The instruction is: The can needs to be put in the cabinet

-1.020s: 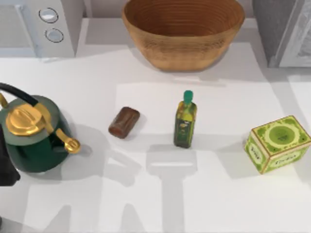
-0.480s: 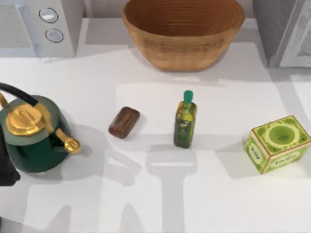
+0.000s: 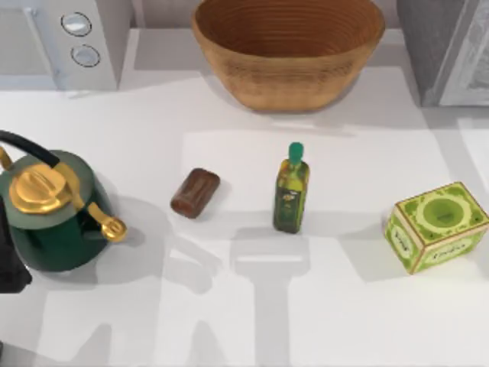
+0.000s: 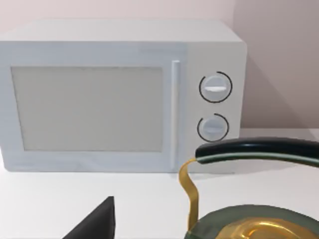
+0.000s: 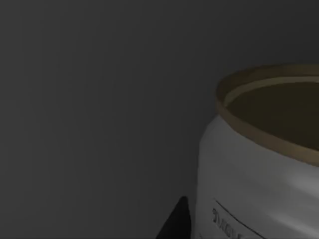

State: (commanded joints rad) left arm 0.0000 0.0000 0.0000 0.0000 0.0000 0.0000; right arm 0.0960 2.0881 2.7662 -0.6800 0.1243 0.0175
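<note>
The can (image 3: 195, 193) is white with a gold rim, beside my right gripper. The grey cabinet (image 3: 447, 46) stands at the back right corner. My left arm (image 3: 9, 264) is parked at the table's left edge, beside the kettle and well left of the can. A dark part of my left gripper (image 4: 94, 226) shows in the left wrist view, facing the microwave. A dark part of my right gripper (image 5: 177, 224) shows in the right wrist view, close to a grey wall.
An olive-oil bottle (image 3: 291, 191) stands upright right of a small brown object. A green box (image 3: 435, 225) sits at the right. A wicker basket (image 3: 289, 50) is at the back centre, a microwave (image 3: 65, 38) at the back left, a green kettle (image 3: 53, 210) at the left. The white can (image 5: 259, 174) is beside the right gripper.
</note>
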